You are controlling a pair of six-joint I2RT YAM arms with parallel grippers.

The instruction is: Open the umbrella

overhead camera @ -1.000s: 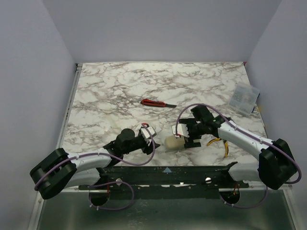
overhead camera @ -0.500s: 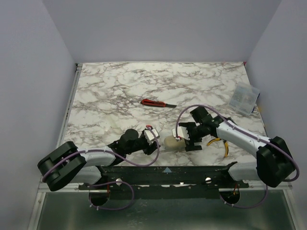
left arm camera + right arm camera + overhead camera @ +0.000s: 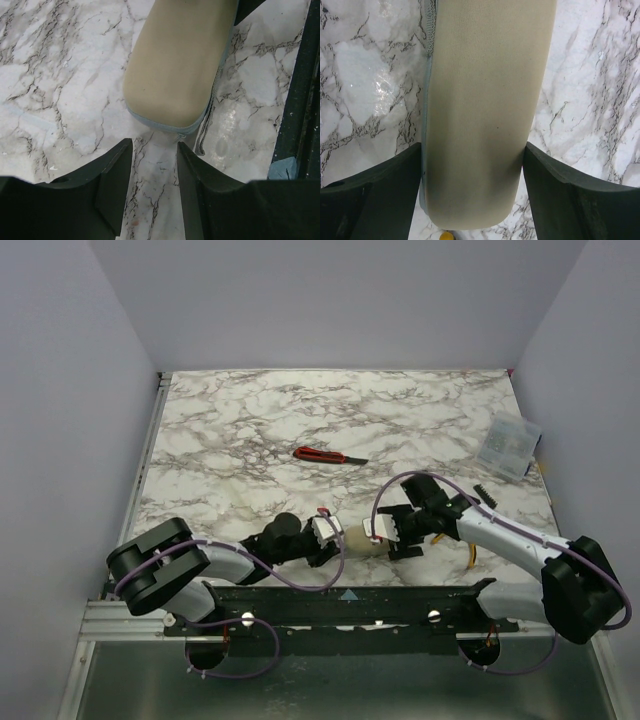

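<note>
The umbrella (image 3: 358,540) lies folded in its beige sleeve near the table's front edge, between both grippers. My right gripper (image 3: 387,532) straddles one end, with its jaws pressed against both sides of the sleeve (image 3: 485,115); in the right wrist view the gripper (image 3: 472,150) is closing on it. My left gripper (image 3: 333,537) is at the other end. In the left wrist view it (image 3: 154,150) is open and empty, and its tips stop just short of the umbrella's rounded end (image 3: 180,65). A thin grey strap (image 3: 206,125) hangs beside that end.
A red-handled cutter (image 3: 322,455) lies mid-table. Yellow-handled pliers (image 3: 470,545) lie under the right arm. A clear plastic box (image 3: 508,445) sits at the right edge. The black mounting rail (image 3: 350,602) runs along the front, close to the umbrella (image 3: 305,100).
My left arm has swung right along the front edge, until its open gripper reached the umbrella's end. My right gripper has shifted slightly forward with the umbrella between its jaws.
</note>
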